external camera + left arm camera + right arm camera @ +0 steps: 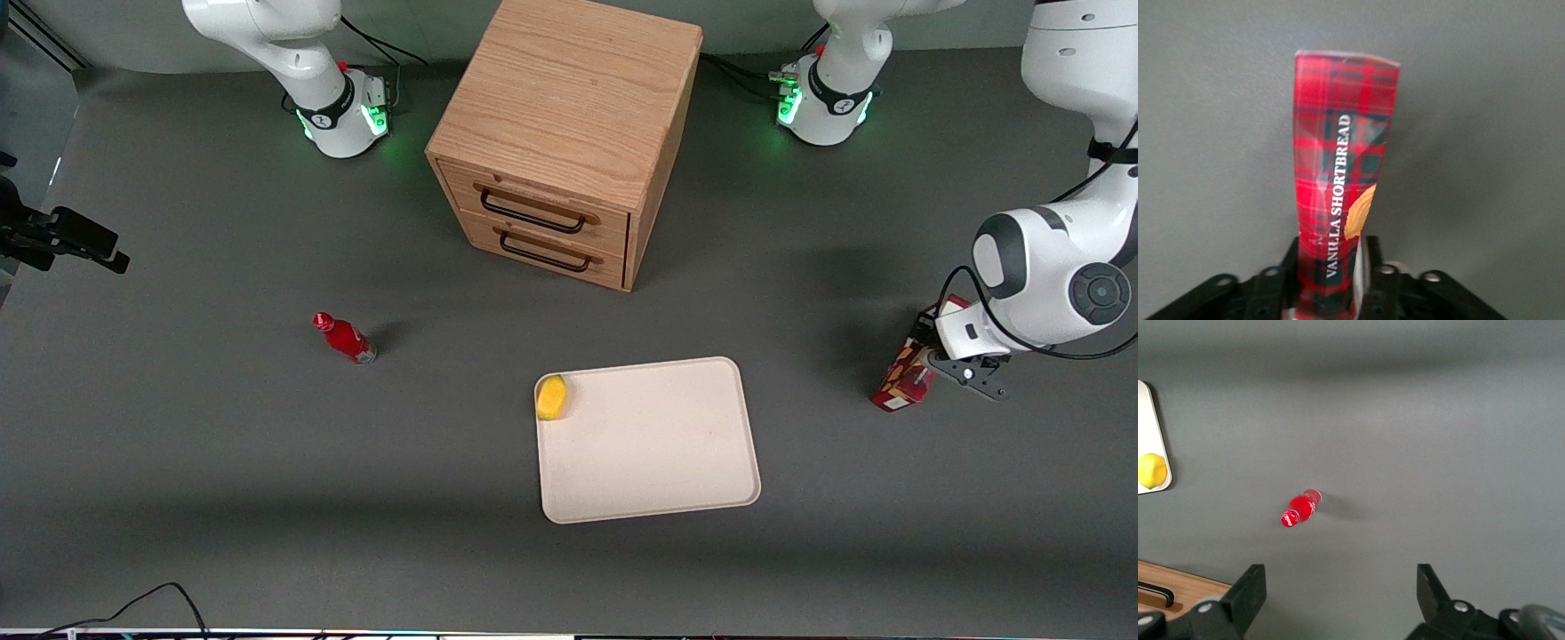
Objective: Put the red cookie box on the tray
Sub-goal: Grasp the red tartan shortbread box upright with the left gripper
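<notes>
The red cookie box (900,389) is a slim tartan carton with a cookie picture, tilted at the working arm's end of the table. My left gripper (921,366) is shut on it, and the box's lower end is at or just above the table. In the left wrist view the box (1341,153) runs out from between the fingers of the gripper (1333,283), which press on its sides. The cream tray (658,453) lies flat near the table's middle, well apart from the box, toward the parked arm's end from it. The tray's edge also shows in the right wrist view (1150,427).
A yellow fruit (552,396) lies in one corner of the tray. A small red bottle (345,339) stands toward the parked arm's end. A wooden two-drawer cabinet (560,133) stands farther from the front camera than the tray.
</notes>
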You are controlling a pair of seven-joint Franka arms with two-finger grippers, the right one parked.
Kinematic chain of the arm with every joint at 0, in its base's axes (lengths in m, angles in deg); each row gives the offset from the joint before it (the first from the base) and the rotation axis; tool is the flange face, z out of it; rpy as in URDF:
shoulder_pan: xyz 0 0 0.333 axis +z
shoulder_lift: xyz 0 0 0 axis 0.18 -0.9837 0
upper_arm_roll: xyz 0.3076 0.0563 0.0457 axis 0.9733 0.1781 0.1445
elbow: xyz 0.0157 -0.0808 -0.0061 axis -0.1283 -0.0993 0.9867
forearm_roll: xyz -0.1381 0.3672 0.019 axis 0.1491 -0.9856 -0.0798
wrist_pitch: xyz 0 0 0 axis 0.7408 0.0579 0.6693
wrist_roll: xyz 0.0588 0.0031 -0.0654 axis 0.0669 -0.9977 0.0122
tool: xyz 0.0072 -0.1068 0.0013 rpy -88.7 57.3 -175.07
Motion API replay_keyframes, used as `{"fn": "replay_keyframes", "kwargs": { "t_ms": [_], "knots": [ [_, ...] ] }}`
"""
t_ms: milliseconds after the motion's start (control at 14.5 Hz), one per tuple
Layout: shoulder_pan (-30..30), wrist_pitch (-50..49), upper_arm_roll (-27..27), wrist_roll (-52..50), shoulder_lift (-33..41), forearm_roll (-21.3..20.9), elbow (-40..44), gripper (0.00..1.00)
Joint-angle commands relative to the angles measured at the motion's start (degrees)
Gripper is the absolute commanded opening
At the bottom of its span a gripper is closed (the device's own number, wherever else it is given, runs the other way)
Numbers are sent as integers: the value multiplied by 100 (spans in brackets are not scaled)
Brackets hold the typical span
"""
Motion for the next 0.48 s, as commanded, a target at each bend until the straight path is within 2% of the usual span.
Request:
{"fn": "replay_keyframes", "kwargs": {
  "t_ms": [0,207,414],
  "knots": [
    [-41,-488,43,139,158,125,248,0],
    [-50,-1872,34,-62,325,125,1185,0],
    [-85,-4035,-97,-1114,378,134,3002,0]
  ]
}}
